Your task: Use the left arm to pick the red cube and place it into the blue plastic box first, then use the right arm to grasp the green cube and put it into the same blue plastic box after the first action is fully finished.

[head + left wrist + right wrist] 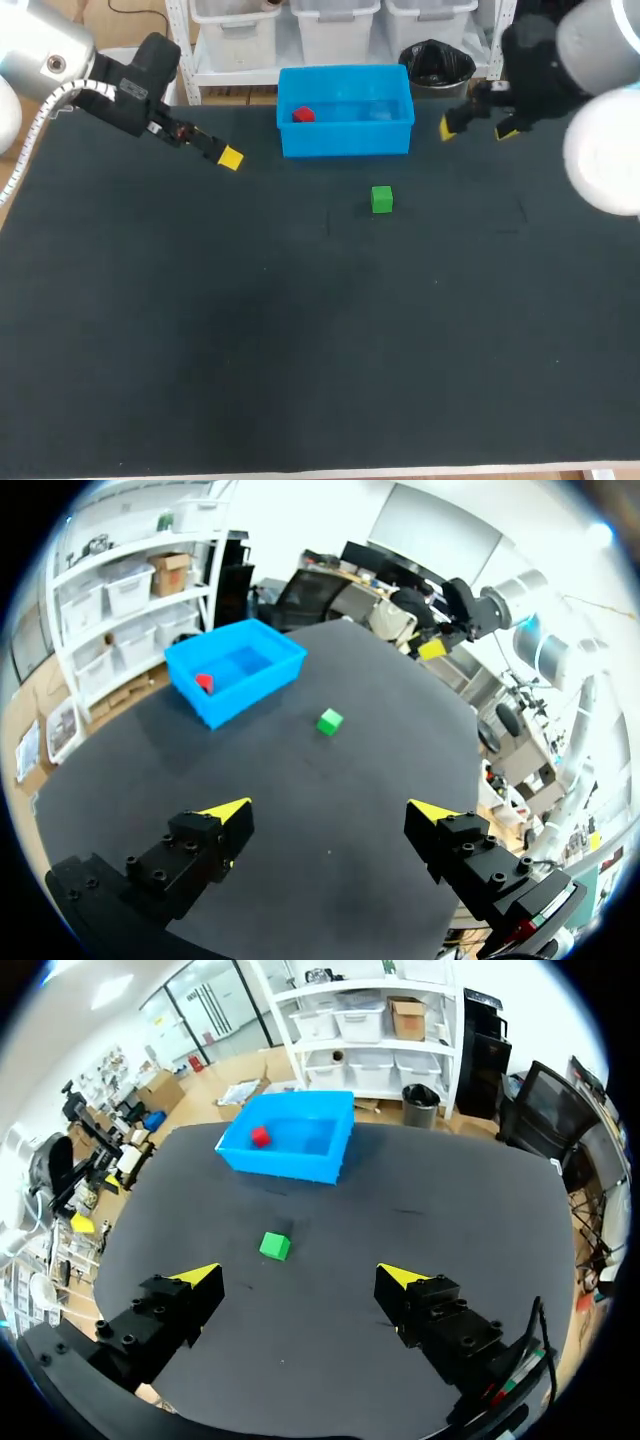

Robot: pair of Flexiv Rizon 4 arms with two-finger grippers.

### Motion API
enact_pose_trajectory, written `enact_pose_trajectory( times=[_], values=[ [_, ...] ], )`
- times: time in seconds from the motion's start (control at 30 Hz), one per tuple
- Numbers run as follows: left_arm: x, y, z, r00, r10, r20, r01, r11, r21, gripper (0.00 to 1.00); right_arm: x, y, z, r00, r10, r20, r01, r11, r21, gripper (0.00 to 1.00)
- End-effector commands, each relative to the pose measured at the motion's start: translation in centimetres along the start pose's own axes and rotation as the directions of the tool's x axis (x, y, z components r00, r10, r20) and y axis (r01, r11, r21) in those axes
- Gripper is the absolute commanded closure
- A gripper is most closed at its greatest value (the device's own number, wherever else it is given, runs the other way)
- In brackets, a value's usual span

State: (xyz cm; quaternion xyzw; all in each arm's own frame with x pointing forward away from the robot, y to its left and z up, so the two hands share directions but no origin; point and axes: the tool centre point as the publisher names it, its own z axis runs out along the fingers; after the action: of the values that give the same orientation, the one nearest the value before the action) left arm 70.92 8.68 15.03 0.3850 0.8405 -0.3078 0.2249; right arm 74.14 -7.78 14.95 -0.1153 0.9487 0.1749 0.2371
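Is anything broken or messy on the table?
Nothing stands out. The red cube sits inside the blue box, the green cube rests flat on the table outside it, and the left gripper and right gripper are open.

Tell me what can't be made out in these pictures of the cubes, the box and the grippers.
Head view: the left gripper shows only one yellow tip; the other is hidden behind it.
Left wrist view: the red cube has its lower part hidden by the wall of the blue plastic box.
Head view: the right arm covers part of the right side of the table.
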Motion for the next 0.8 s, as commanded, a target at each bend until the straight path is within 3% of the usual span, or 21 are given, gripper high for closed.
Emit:
enact_pose_trajectory(
  times=[0.03,0.3,0.8],
  values=[
    [0.1,0.0,0.0,1.000,0.003,0.005,-0.003,1.000,0.002,0.00,-1.1,1.1,1.0,0.999,0.024,-0.040,-0.018,0.989,0.149,0.00],
    [0.1,0.0,0.0,1.000,0.003,0.005,-0.003,1.000,0.002,0.00,-1.6,2.0,2.2,0.992,0.047,-0.114,-0.018,0.969,0.246,0.00],
    [0.1,0.0,0.0,1.000,0.003,0.005,-0.003,1.000,0.002,0.00,-1.9,3.1,4.2,0.967,0.121,-0.223,-0.037,0.937,0.348,0.00]
  ],
)
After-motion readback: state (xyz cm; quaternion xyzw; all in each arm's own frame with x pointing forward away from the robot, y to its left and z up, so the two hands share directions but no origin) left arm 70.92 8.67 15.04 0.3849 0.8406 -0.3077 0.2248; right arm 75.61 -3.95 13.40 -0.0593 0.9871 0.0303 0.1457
